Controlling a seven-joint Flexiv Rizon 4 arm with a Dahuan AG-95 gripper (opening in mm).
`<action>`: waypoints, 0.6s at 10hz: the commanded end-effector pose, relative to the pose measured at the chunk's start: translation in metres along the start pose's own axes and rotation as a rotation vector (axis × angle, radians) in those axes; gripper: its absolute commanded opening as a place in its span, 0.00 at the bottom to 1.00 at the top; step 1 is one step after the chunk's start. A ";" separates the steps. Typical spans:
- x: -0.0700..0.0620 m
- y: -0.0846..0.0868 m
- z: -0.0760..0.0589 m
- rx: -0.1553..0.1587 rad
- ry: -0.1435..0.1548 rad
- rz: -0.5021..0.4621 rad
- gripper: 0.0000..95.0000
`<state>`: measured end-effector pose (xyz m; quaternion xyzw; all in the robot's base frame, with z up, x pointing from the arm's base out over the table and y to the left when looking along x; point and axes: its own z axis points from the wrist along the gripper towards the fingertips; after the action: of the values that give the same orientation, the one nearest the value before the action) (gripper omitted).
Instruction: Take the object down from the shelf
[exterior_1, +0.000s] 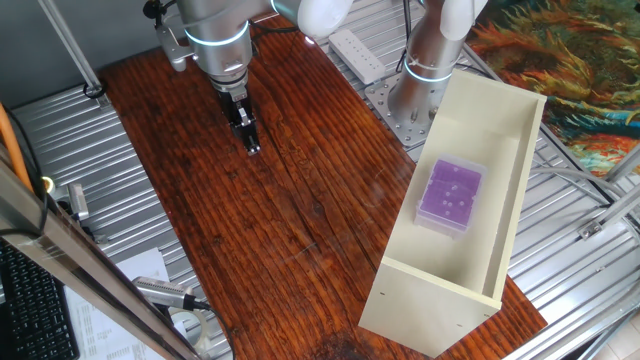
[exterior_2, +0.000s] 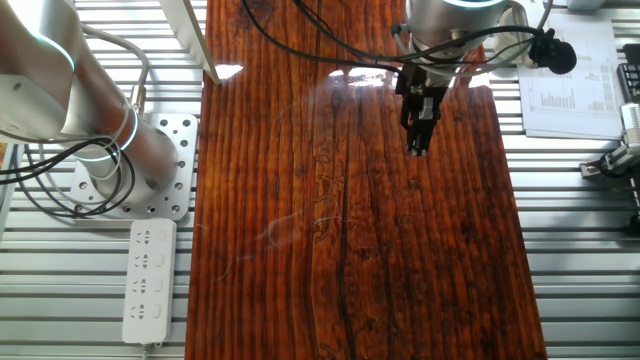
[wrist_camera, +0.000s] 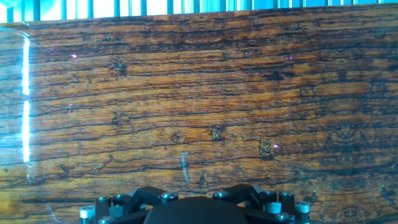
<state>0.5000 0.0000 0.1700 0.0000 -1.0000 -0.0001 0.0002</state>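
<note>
Our black two-finger gripper (exterior_1: 253, 146) hangs over the dark red-brown grained wooden table (exterior_1: 260, 240) with its fingers wide apart, holding nothing. Well apart from it, the long cream-coloured open-faced panel shelf (exterior_1: 520, 170) stands at one of the table's long edges. Inside it we see the small flat translucent purple plastic box (exterior_1: 450, 194), lying flat.

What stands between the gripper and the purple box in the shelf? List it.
The shelf's side wall. In the fixed view showing the shelf, bare wooden table and then the shelf's near side wall lie between the gripper and the purple box. The box lies inside the cream shelf, whose open face points upward, so its walls surround the box but do not cover it.
</note>
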 end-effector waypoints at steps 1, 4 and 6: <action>0.000 0.000 0.000 0.015 0.019 -0.036 0.00; 0.000 0.000 0.000 0.021 0.020 -0.038 0.00; 0.000 0.000 0.000 0.021 0.020 -0.039 0.00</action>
<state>0.5010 0.0003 0.1698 0.0190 -0.9997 0.0100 0.0112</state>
